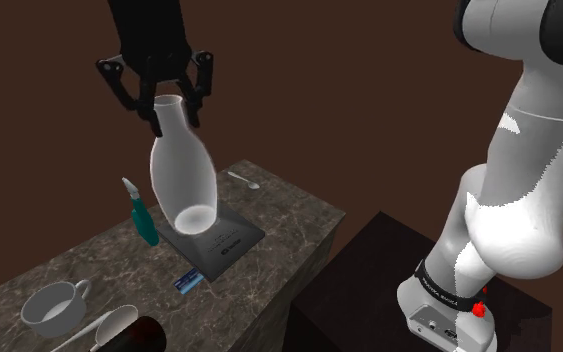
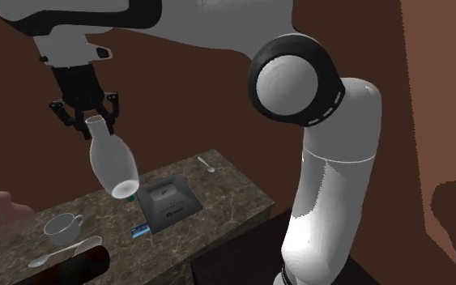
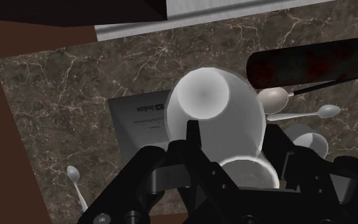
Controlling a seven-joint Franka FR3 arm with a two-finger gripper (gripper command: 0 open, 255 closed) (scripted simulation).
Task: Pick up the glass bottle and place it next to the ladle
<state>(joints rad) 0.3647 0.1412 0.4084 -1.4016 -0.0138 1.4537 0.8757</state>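
Fingers (image 1: 199, 95) clamped on white bottle (image 1: 182, 175) neck, aloft; bottle partly hides ladle (image 3: 278, 98) bowl.

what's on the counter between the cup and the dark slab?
A small blue card, lying just off the corner of the slab that faces the cup. Seen in the shoulder view.

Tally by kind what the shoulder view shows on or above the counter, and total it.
White bottle: 1
Teal spray bottle: 1
White cup: 1
Ladle: 1
Small spoon: 2
Dark grey slab: 1
Small blue card: 1
Dark red cylinder: 1
Total: 9
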